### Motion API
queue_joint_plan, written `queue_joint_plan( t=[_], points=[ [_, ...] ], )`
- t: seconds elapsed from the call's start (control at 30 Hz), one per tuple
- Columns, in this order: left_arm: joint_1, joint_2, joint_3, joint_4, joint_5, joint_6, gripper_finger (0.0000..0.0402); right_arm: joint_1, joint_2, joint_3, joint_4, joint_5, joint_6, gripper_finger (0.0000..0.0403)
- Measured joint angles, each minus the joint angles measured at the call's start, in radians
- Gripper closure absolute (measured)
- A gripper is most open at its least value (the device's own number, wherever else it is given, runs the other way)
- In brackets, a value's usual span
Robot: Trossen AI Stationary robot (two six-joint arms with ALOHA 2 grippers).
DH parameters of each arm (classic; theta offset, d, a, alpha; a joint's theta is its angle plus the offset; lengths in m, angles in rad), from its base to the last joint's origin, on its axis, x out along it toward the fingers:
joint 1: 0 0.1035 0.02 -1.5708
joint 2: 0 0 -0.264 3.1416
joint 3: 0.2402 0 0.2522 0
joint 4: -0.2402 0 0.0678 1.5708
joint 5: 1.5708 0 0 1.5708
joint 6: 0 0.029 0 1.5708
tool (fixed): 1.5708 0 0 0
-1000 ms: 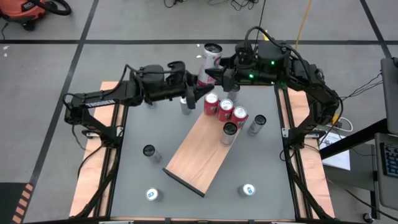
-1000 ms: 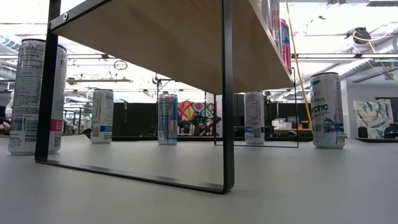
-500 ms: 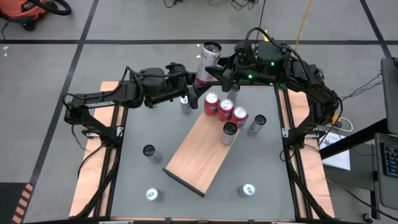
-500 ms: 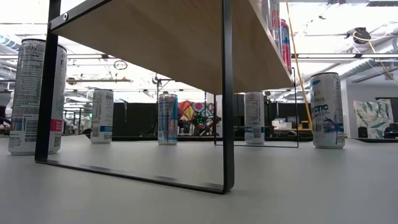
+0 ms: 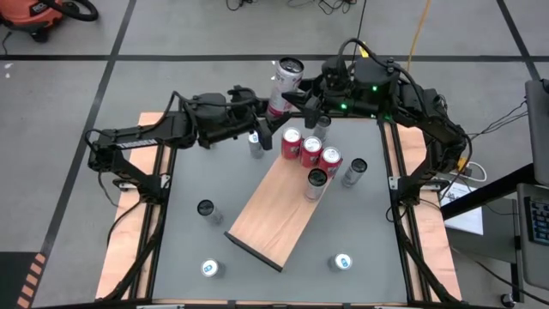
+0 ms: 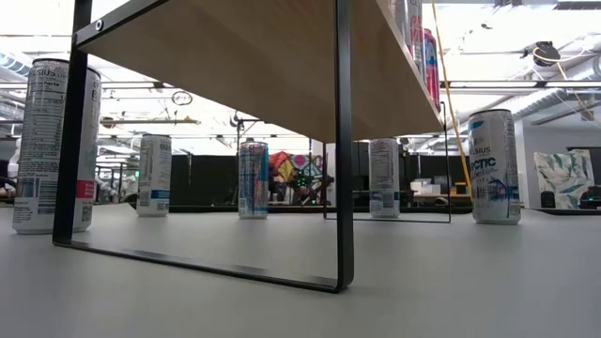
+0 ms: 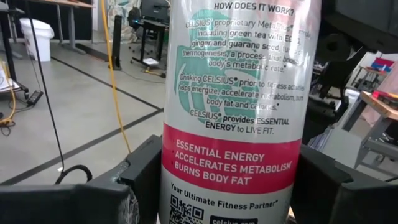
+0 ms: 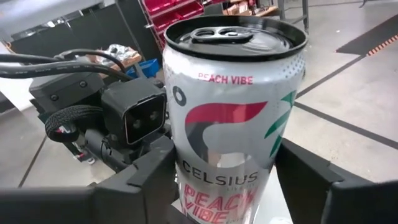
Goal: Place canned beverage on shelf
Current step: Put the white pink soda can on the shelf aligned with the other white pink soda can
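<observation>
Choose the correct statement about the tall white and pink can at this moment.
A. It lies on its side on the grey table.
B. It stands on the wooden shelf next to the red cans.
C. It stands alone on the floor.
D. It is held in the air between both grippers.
D: the white and pink can is in the air beyond the shelf, between the left gripper and the right gripper.

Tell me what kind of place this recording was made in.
Most likely a robotics lab or workshop: a bare concrete floor marked with dark lines, a shop vacuum in the corner, loose cables on the floor, and red parts bins on shelving behind.
</observation>
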Motion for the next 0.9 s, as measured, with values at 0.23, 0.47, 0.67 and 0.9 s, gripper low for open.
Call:
queue_joint_plan(
  t=[0.23, 0.47, 0.67, 0.9],
  points=[
    [-0.003, 0.0, 0.0, 0.033, 0.001, 0.002, 0.0146, -0.002, 0.001, 0.0, 0.089, 0.011, -0.054, 0.0098],
    [-0.002, 0.001, 0.0, 0.039, 0.002, 0.003, 0.0146, -0.003, 0.001, 0.0, 0.104, 0.012, -0.092, 0.0081],
    [-0.002, 0.001, -0.001, 0.039, -0.003, 0.003, 0.0146, -0.003, 0.005, 0.0, 0.118, 0.007, -0.102, 0.0129],
    [-0.001, 0.001, -0.001, 0.019, -0.003, 0.002, 0.0137, -0.003, 0.006, 0.0, 0.117, 0.006, -0.115, 0.0191]
  ],
)
